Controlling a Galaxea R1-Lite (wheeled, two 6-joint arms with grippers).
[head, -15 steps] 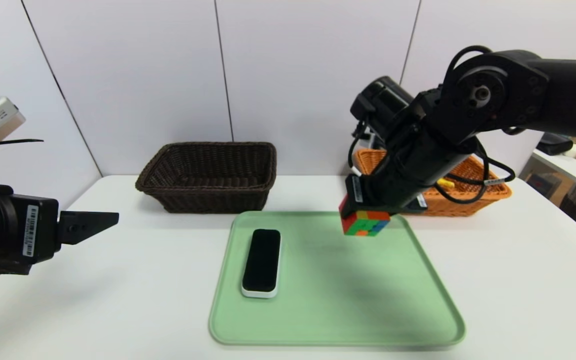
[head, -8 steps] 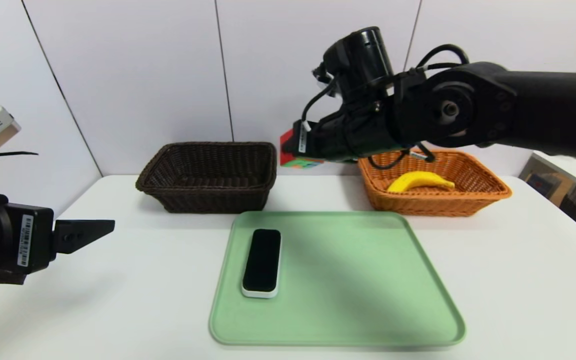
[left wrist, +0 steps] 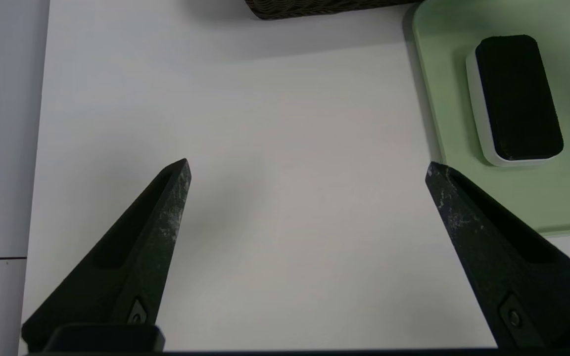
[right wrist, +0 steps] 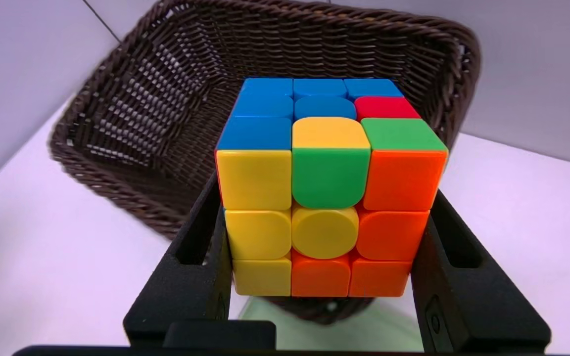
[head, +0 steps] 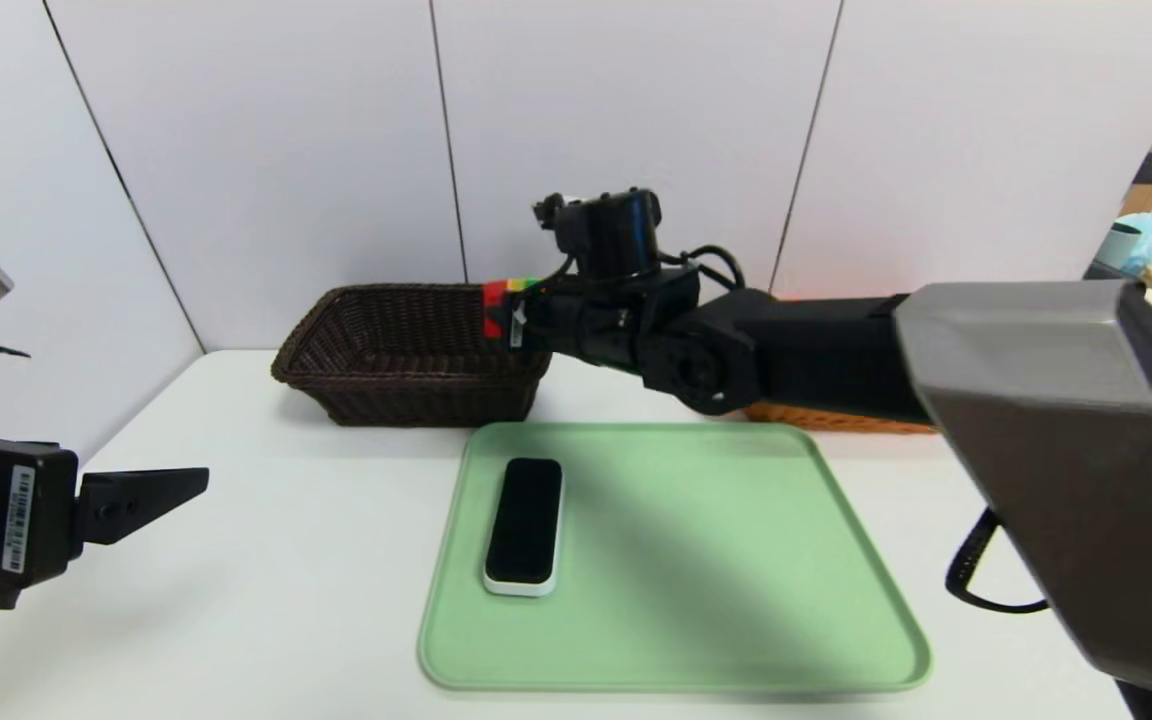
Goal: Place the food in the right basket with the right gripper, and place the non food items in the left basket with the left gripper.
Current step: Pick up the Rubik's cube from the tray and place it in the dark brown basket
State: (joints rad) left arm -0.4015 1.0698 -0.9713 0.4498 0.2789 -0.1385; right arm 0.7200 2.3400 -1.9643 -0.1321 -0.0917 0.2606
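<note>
A green tray [left wrist: 557, 198] lies beyond one fingertip of the left gripper [left wrist: 308, 160]; the white table [left wrist: 309, 277] spreads beneath both fingertips.

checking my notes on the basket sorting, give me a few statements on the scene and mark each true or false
1. The right gripper holds the puzzle cube. True.
2. The black slab lies in the dark brown basket. False: it lies on the green tray.
3. The left gripper is open and holds nothing. True.
4. The right arm reaches toward the orange-tan basket with the cube. False: the cube is up by the right side of the dark brown basket.
5. The slab's dark face is up. True.
</note>
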